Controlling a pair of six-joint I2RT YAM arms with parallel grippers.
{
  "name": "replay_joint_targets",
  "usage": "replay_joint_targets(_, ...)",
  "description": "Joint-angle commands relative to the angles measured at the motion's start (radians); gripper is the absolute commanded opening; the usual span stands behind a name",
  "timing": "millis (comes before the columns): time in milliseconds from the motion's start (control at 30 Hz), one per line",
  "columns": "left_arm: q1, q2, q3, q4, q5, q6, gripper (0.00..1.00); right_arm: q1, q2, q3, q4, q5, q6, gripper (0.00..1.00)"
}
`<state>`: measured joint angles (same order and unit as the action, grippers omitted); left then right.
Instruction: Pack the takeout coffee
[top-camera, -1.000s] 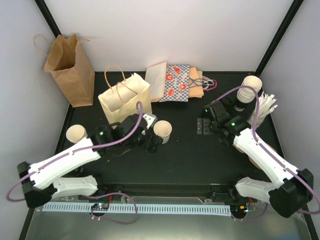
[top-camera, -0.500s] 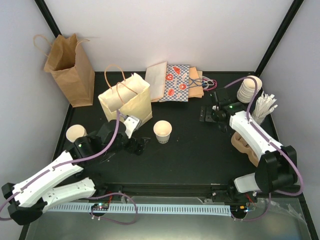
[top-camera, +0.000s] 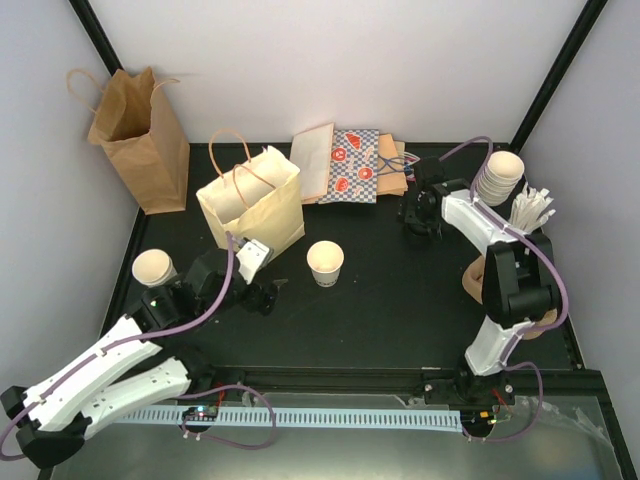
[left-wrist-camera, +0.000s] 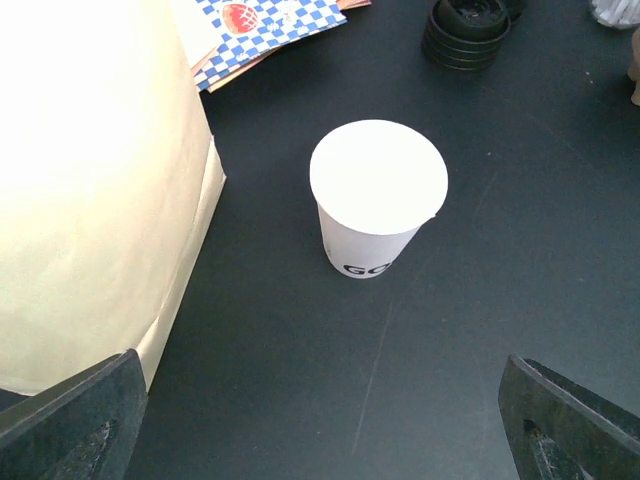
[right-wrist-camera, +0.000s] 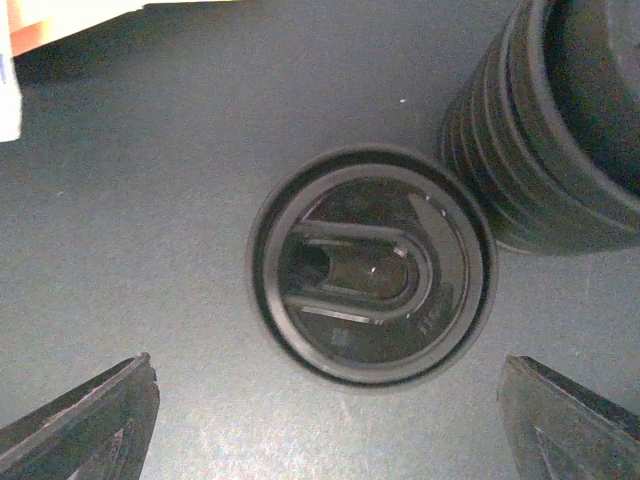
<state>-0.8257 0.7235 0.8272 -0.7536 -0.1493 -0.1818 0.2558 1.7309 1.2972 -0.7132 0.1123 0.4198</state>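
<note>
The left claw (top-camera: 266, 292) is spread wide open and holds nothing, well above the black desk (top-camera: 400, 310) just in front of the cream handled paper bag (top-camera: 255, 205). Its wrist camera shows its two fingertips (left-wrist-camera: 80, 420) far apart at the bottom corners. Between and beyond them a white paper cup (left-wrist-camera: 378, 195) stands upright, mouth up, with black lettering low on its side. This cup sits on the desk near the middle, close to the right of the cream bag but not touching it.

The right claw (top-camera: 413, 215) is open too. It hangs above a single black cup lid (right-wrist-camera: 372, 295) that lies flat on the desk, with one jaw out on each side and clear of it. A stack of black lids (right-wrist-camera: 560, 120) sits right beside that lid.

A second cup (top-camera: 153, 268) stands at the desk's left edge beside the left arm. A stack of cups (top-camera: 499, 175) stands at the far right, next to a bundle of white sticks (top-camera: 530, 208). A brown paper bag (top-camera: 140, 135) stands upright at the far left. A checked bag (top-camera: 355, 165) lies flat at the back.
</note>
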Motion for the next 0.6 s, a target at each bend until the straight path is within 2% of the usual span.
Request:
replay_joint_targets(0,0.005,-0.054,-0.024,0.054,0.005,0.051,0.99,-0.007,0.061,0.061,-0.01,0.074,-0.015,0.95)
replay_joint_targets(167,0.005,-0.099,-0.057,0.091,0.015,0.066,0.99,-0.016,0.118,0.102,-0.017,0.087,-0.009,0.95)
replay_joint_targets(567,0.005,-0.088,-0.066,0.11,0.046,0.077,0.99,-0.038,0.169,0.124,-0.012,0.075,0.014,0.86)
